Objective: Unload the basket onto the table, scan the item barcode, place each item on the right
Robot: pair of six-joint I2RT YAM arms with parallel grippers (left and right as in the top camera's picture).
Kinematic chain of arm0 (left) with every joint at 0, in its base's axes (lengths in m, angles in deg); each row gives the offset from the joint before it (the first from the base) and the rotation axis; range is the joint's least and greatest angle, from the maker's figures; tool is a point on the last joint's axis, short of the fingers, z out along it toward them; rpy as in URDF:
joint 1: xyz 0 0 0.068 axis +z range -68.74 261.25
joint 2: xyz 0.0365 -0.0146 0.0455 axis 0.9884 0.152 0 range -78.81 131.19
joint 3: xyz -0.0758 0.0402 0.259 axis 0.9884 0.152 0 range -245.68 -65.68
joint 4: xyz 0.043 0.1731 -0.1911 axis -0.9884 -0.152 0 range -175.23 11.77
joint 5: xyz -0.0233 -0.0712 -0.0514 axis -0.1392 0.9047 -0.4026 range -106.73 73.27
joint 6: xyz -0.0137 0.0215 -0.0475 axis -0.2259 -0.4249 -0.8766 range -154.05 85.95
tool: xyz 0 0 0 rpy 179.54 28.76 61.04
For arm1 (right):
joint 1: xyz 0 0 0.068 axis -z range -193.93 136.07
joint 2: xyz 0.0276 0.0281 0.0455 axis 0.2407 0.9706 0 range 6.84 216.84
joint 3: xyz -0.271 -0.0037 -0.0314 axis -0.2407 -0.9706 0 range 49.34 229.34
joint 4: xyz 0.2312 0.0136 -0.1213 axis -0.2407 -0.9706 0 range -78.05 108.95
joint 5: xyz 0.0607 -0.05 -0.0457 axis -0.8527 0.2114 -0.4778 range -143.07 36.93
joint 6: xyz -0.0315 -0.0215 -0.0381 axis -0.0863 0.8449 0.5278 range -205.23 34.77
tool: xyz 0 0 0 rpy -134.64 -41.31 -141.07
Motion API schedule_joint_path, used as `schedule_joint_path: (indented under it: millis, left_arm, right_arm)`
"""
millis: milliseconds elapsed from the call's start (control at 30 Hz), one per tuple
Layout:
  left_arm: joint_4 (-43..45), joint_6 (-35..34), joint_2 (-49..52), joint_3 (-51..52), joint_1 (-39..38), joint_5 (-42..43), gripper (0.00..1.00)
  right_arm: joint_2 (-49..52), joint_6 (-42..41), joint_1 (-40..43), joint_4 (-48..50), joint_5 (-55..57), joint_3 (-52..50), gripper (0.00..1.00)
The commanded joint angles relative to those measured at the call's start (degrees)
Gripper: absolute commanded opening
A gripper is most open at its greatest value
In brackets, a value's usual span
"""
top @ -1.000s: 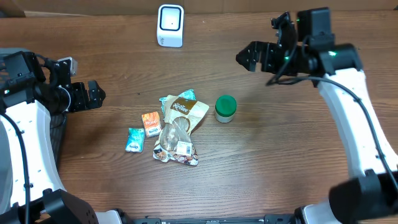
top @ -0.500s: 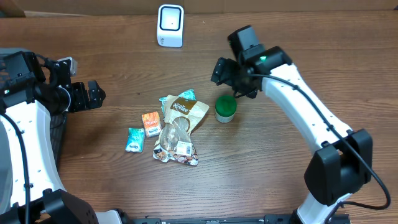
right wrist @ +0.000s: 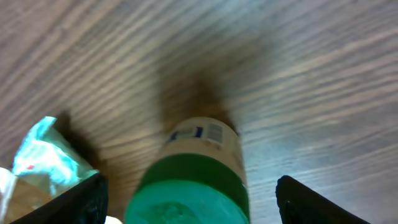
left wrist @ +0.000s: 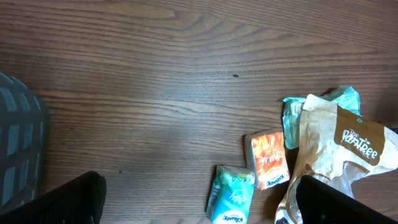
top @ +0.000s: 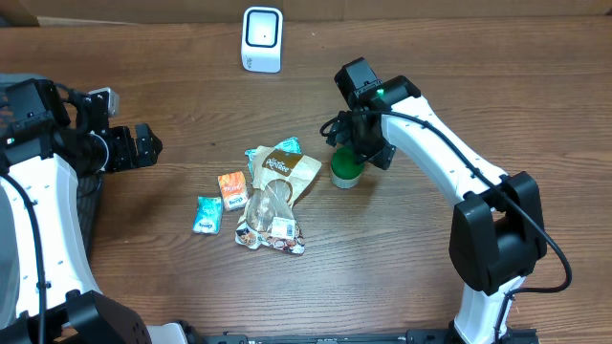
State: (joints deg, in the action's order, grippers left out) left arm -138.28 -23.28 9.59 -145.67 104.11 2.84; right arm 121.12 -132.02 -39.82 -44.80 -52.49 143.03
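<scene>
Closing on the green-lidded jar [top: 346, 170] is the step in hand, I judge. It stands upright on the counter [top: 411, 272], just beside the snack pouches [top: 284, 175] and well apart from the white scanner [top: 262, 39]. The right tool [right wrist: 191, 198] hangs over it with wide fingers, both clear of the jar. It should grip the pale body under the lid, leaving the printed label patch [right wrist: 215, 132] uncovered. The left tool [top: 145, 145] is wide and empty.

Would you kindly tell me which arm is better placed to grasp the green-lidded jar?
Right. The right claw hangs directly above the green-lidded jar, jaws open either side of it in the wrist view. The left claw, also open, sits far off at the left, beyond the snack packets.
</scene>
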Motion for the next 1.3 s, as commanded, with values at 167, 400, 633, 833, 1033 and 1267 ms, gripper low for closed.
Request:
schedule_joint_path:
  millis: [167, 400, 633, 833, 1033, 1267]
  left_arm:
    - [0.1, 1.2, -0.1, -1.1, -0.4, 0.8, 1.00]
    - [0.1, 1.2, -0.1, -1.1, -0.4, 0.8, 1.00]
    - [0.1, 1.2, -0.1, -1.1, -0.4, 0.8, 1.00]
    - [0.1, 1.2, -0.1, -1.1, -0.4, 0.8, 1.00]
    - [0.1, 1.2, -0.1, -1.1, -0.4, 0.8, 1.00]
    - [0.1, 1.2, -0.1, -1.1, -0.4, 0.8, 1.00]
  right_arm:
    - [0.2, 3.8, -1.1, -0.6, -4.8, 0.3, 0.84]
    - [1.8, 3.8, -2.6, -1.5, -3.1, -0.2, 0.81]
    - [1.8, 9.6, -2.6, -4.3, -1.3, -0.3, 0.48]
    - [1.8, 36.3, -2.1, -1.8, -1.7, -0.2, 0.49]
    - [1.8, 72.1, -2.0, -0.8, 1.0, -0.2, 0.44]
    - [1.8, 69.9, -2.0, 0.9, 3.9, 0.1, 0.87]
